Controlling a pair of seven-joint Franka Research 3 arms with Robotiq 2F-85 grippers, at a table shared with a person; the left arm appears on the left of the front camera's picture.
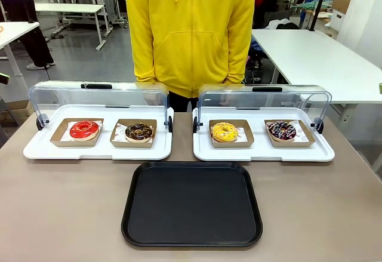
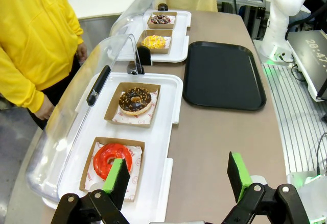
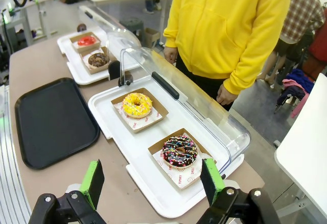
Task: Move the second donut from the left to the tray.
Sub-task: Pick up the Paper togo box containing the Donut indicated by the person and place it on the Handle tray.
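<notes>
The chocolate-glazed donut with pale sprinkles [image 1: 139, 132] lies in its brown box on the left white tray, second from the left; it is also visible from the left wrist [image 2: 135, 100] and small in the right wrist view [image 3: 98, 59]. The black tray [image 1: 192, 203] lies flat at the table's near middle [image 2: 223, 74] [image 3: 53, 120]. My left gripper [image 2: 178, 177] hangs open above the table's left end, near the red donut. My right gripper [image 3: 152, 179] is open above the right end, close to the colourful-sprinkled donut. Neither holds anything.
A red-glazed donut [image 1: 84, 129] shares the left white tray [image 1: 98, 150]. A yellow donut [image 1: 224, 132] and a dark donut with colourful sprinkles [image 1: 282, 131] sit on the right white tray [image 1: 262, 152]. Both clear lids stand open. A person in a yellow hoodie [image 1: 191, 29] stands behind.
</notes>
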